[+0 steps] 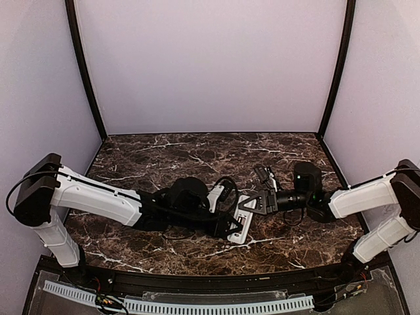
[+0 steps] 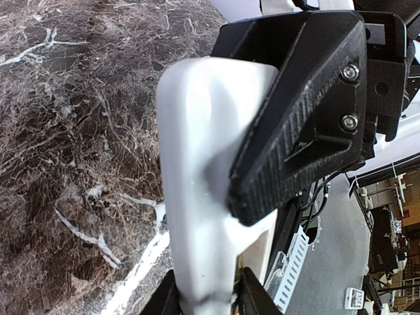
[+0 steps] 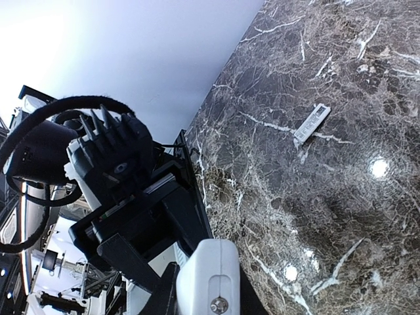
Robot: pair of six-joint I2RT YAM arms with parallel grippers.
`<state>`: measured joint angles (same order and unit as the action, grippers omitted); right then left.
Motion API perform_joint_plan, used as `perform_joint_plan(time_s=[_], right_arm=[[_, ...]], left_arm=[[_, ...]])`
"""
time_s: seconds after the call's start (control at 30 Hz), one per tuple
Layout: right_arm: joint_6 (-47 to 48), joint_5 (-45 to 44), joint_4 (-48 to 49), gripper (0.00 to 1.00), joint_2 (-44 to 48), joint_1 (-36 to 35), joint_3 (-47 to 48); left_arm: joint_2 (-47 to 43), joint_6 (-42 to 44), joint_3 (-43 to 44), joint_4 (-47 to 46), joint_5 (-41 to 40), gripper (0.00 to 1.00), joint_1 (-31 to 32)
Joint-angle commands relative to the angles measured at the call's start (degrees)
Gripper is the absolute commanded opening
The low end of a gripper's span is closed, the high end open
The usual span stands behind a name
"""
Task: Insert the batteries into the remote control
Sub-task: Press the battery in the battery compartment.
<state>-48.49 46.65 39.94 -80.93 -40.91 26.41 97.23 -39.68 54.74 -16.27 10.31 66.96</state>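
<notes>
The white remote control (image 1: 245, 222) is held off the marble table between both grippers at centre. My left gripper (image 1: 231, 227) is shut on its near end; in the left wrist view the remote (image 2: 197, 164) runs up from between the jaws of my left gripper (image 2: 207, 296). My right gripper (image 1: 254, 205) is shut on its far end; a black finger (image 2: 295, 125) of that gripper presses on its side. In the right wrist view the remote's end (image 3: 210, 272), with a screw in it, sits between the jaws of my right gripper (image 3: 205, 294). No batteries are clearly visible.
A small flat white ribbed plastic piece (image 3: 312, 123) lies alone on the marble table (image 1: 164, 157). The small dark and grey thing (image 1: 264, 176) just behind my right gripper is that gripper's own wrist camera. Purple walls enclose the table.
</notes>
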Motion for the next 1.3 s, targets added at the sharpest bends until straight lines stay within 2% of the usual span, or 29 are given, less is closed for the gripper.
perform_joint_plan(time_s=[0.0, 0.13, 0.2, 0.4, 0.57, 0.63, 0.73, 0.93, 0.97, 1.03, 1.17, 1.27], right_arm=[[-0.5, 1.0, 1.1, 0.0, 1.2, -0.8, 1.6], [-0.9, 1.5, 1.8, 0.0, 0.9, -0.7, 1.6], [-1.1, 1.6, 1.9, 0.04, 0.9, -0.7, 1.6], [-1.9, 2.2, 2.9, 0.33, 1.6, -0.6, 0.8], [-2.6, 2.7, 4.2, 0.4, 1.7, -0.6, -0.3], [-3.5, 3.2, 6.0, 0.39, 1.1, -0.6, -0.8], [-5.0, 4.3, 9.1, 0.32, 0.2, -0.6, -1.3], [-6.1, 5.0, 10.9, 0.05, 0.0, -0.2, -1.9], [-6.1, 5.0, 10.8, 0.01, 0.1, 0.0, -1.9], [-6.0, 5.2, 10.2, 0.0, 0.5, 0.6, -2.0], [-5.3, 5.1, 8.1, 0.0, 1.7, 2.3, -2.5], [-3.7, 5.2, 5.1, 0.0, 3.8, 4.5, -2.9]], left_arm=[[0.8, -0.3, 0.6, 0.9, -0.1, 0.23, -0.6], [1.0, -1.4, -0.4, -2.5, 1.9, 0.14, -0.9], [0.9, -1.9, -0.9, -3.7, 2.7, 0.11, -1.2], [-0.7, -3.7, -3.8, -9.0, 4.0, 0.04, -2.2], [-1.7, -3.8, -5.2, -11.7, 4.7, 0.01, -2.6], [-1.7, -4.3, -5.6, -13.2, 5.3, 0.0, -2.7], [-1.5, -5.4, -6.3, -15.4, 6.3, 0.0, -3.1], [-1.2, -7.3, -7.7, -18.4, 8.9, 0.01, -4.1], [-1.4, -6.9, -7.6, -18.1, 8.9, 0.02, -4.3], [-1.9, -5.7, -7.1, -16.4, 8.5, 0.1, -4.2], [-4.0, -0.8, -4.8, -10.8, 6.6, 0.42, -4.3], [-6.1, 5.4, -1.5, -2.2, 1.6, 0.58, -4.6]])
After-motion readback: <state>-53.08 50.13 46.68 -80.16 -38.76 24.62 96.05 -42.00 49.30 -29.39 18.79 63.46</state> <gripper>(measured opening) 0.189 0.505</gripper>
